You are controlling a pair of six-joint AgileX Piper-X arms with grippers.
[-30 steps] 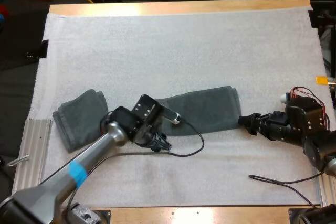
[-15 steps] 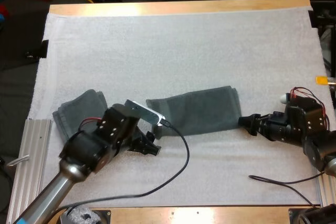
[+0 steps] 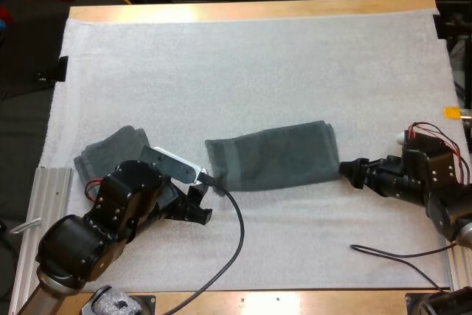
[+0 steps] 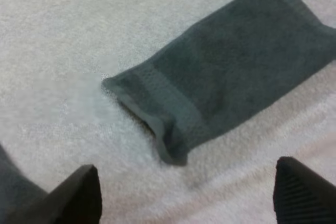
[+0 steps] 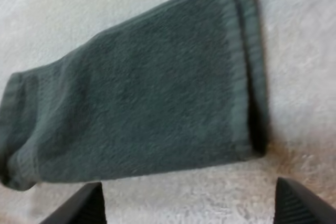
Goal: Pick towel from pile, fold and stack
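A dark grey-green towel (image 3: 271,158) lies folded into a long strip across the middle of the white mat (image 3: 251,71). The same folded towel (image 4: 220,87) lies just ahead of my left gripper (image 4: 186,198), whose fingers stand wide apart with nothing between them. In the high view that left gripper (image 3: 199,208) sits just off the towel's left end. My right gripper (image 3: 346,171) hovers at the towel's right end, open, with the folded towel (image 5: 136,108) in front of its fingers. A folded stack of towels (image 3: 110,156) lies at the left, partly hidden behind my left arm.
A metal rail (image 3: 40,212) runs along the mat's left edge near the stack. The wooden table edge (image 3: 251,9) borders the far side. Bare mat stretches beyond the towels and along the front.
My left arm has pulled back toward the lower left, off the towel's left end, which now lies flat and uncovered. The right arm has barely moved.
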